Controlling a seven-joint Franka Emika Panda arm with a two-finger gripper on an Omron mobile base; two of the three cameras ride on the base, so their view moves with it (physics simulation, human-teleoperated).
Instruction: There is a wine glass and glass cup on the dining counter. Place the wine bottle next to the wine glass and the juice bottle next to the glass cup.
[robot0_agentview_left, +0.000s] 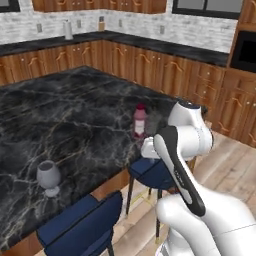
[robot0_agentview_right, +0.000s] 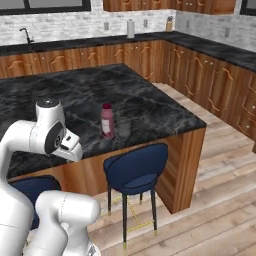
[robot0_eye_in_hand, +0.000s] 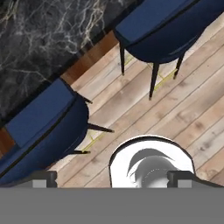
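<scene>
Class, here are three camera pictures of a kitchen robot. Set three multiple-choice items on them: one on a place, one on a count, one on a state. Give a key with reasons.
1. Where does the stout maroon juice bottle with the red cap stand?
A. on the wooden floor
B. on the black marble dining counter, beside the clear straight glass cup
C. on a stool

2. How many blue padded stools stand at the counter's edge in the left base view?
A. two
B. four
C. none

3. How does the stemmed clear wine glass stand?
A. tipped over
B. upside down
C. upright

Key: B, bottle and cup stand side by side on the slab; A, two blue seats show; C, it rests on its foot.
</scene>
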